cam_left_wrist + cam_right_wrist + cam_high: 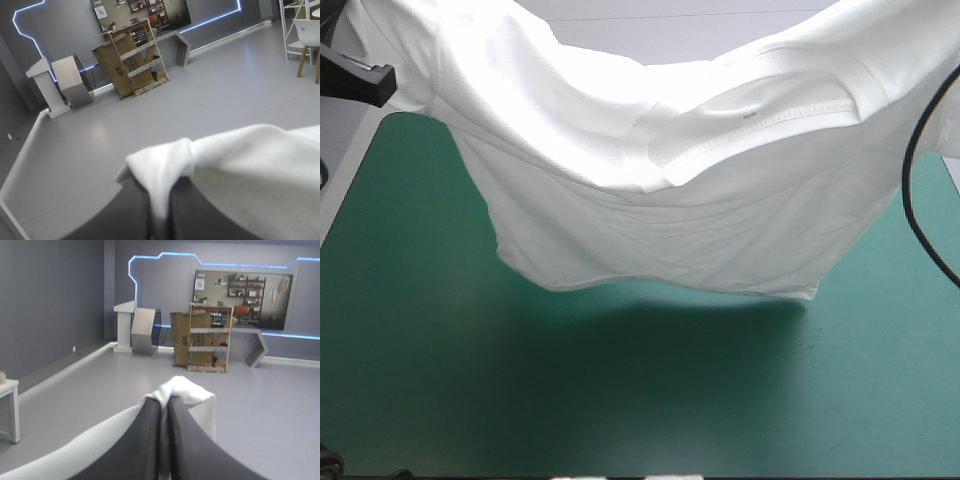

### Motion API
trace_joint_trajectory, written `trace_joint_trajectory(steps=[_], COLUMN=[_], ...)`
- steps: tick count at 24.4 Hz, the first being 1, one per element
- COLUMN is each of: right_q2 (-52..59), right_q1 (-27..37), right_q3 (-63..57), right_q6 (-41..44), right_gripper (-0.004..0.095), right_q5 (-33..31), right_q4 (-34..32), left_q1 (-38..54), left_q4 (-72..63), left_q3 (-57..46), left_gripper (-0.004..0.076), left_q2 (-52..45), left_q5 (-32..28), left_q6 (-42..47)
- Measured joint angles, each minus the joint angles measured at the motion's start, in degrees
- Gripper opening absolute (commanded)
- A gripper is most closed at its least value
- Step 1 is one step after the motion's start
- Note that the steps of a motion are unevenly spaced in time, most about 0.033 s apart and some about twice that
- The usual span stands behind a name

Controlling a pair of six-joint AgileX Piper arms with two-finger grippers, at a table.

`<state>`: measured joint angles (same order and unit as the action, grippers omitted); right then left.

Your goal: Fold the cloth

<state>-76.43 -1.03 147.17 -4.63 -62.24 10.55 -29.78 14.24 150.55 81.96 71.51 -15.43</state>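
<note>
Only wrist views show left end effector and right end effector, seemingly pinching the T-shirt.

The T-shirt is held up over the table, stretched from the left side to the right and sagging in the middle. Its lower hem hangs above the table top, not resting on it. One upper end is pinched between the fingers of the left gripper, the other between those of the right gripper, with cloth bunched just ahead of each gripper's tips.
</note>
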Motion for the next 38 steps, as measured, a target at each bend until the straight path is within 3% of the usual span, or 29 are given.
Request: trace_joint_trajectory(steps=[12, 17, 21, 27, 29, 30, 32, 34, 35, 38], right_q2=[-2.54, -12.42, -26.05, -43.42, -50.19, -52.99, -57.68, -60.90, -61.59, -62.14], right_q1=[0.00, 0.00, 0.00, 0.00, 0.00, 0.00, 0.00, 0.00, 0.00, 0.00], right_q3=[0.11, -0.26, -0.88, -1.07, -1.27, -1.47, -1.62, -1.67, -1.67, -1.67], right_q6=[-1.84, -2.58, -4.96, -8.16, -10.45, -11.57, -12.21, -12.34, -12.34, -12.28], right_gripper=[-0.0017, -0.0017, -0.0017, -0.0017, -0.0011, 0.0014, 0.0260, 0.0617, 0.0739, 0.0743], right_q5=[4.70, 3.07, 2.11, 7.23, 13.18, 16.05, 20.47, 22.03, 22.28, 22.64], right_q4=[3.22, 6.86, 8.66, 10.60, 11.71, 11.90, 12.32, 12.32, 12.36, 12.49], left_q1=[0.00, 0.15, 5.59, 10.13, 10.14, 10.14, 10.14, 10.14, 10.14, 10.14], left_q4=[3.52, 5.41, -2.93, -10.90, -9.93, -9.12, -7.43, -6.91, -6.85, -6.85], left_q3=[-1.88, -5.67, -8.17, -8.29, -8.35, -8.58, -8.83, -8.82, -8.82, -8.85], left_gripper=[0.0021, 0.0021, 0.0021, 0.0021, 0.0021, 0.0021, 0.0043, 0.0176, 0.0297, 0.0539], left_q2=[2.96, 10.99, 23.84, 38.80, 44.02, 46.84, 51.24, 54.76, 55.77, 57.68], left_q5=[0.00, -0.07, -0.43, -12.25, -16.88, -19.18, -23.15, -26.91, -29.17, -34.03], left_q6=[0.93, 2.70, 4.57, 5.05, 5.00, 5.00, 5.24, 6.17, 6.38, 6.71])
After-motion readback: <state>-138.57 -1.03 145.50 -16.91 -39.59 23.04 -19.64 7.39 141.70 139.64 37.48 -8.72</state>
